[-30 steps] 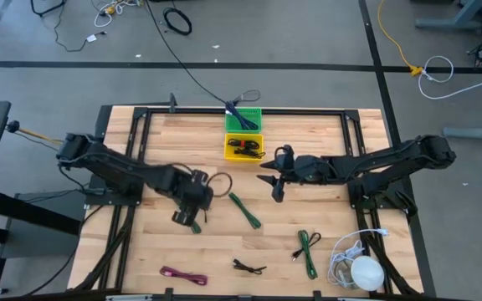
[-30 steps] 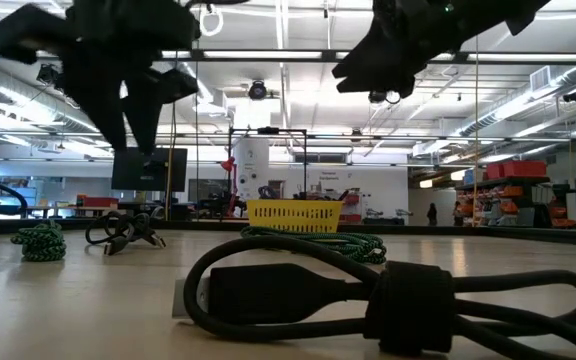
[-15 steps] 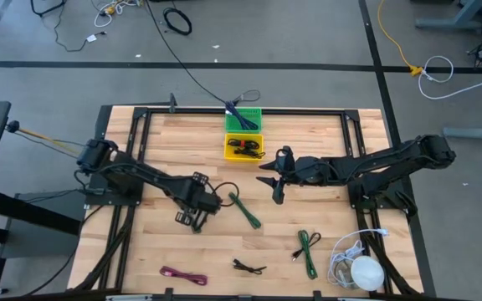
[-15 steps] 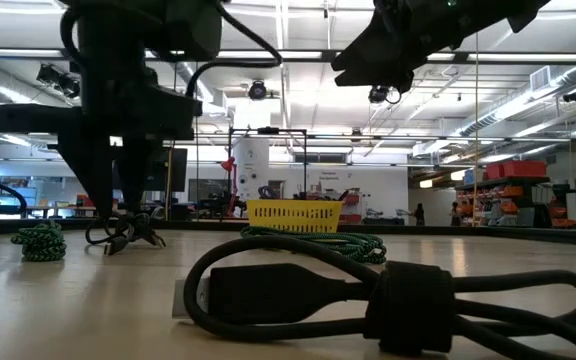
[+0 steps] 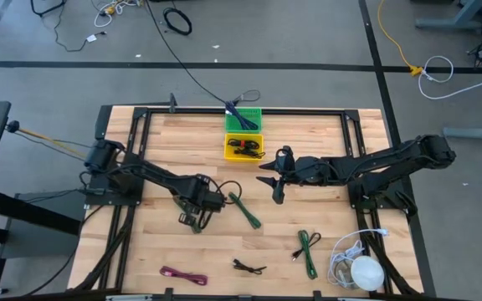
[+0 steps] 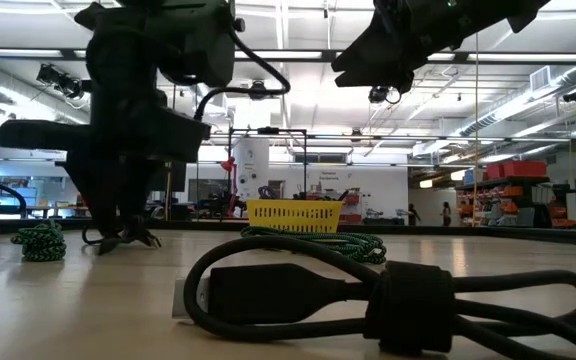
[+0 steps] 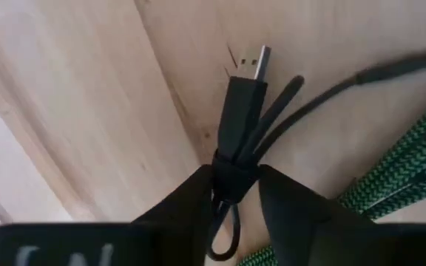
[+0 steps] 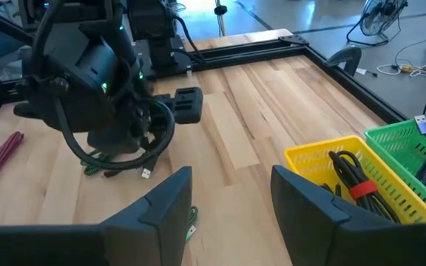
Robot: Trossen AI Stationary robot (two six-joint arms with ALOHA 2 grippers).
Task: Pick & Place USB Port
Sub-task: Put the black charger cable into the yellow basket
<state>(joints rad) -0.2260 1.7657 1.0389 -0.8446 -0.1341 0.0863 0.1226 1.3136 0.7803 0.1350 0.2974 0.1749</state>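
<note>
Two plastic baskets: one yellow (image 5: 243, 147), one green (image 5: 244, 119). Loose bundled cables on the table: two green braided (image 5: 245, 211) (image 5: 308, 252), two black (image 5: 248, 267) (image 7: 235, 159), one magenta (image 5: 182, 275).

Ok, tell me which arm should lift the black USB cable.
Left. The left gripper is down at the table with its fingers on either side of the black USB cable. The right gripper hangs open, off near the yellow bin.

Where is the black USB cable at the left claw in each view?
High: black cable under the left claw, left of centre.
Low: far left, under the dark arm.
Left wrist: centre, between the fingers.
Right wrist: below the left arm.
Shared landmark: yellow basket.
</note>
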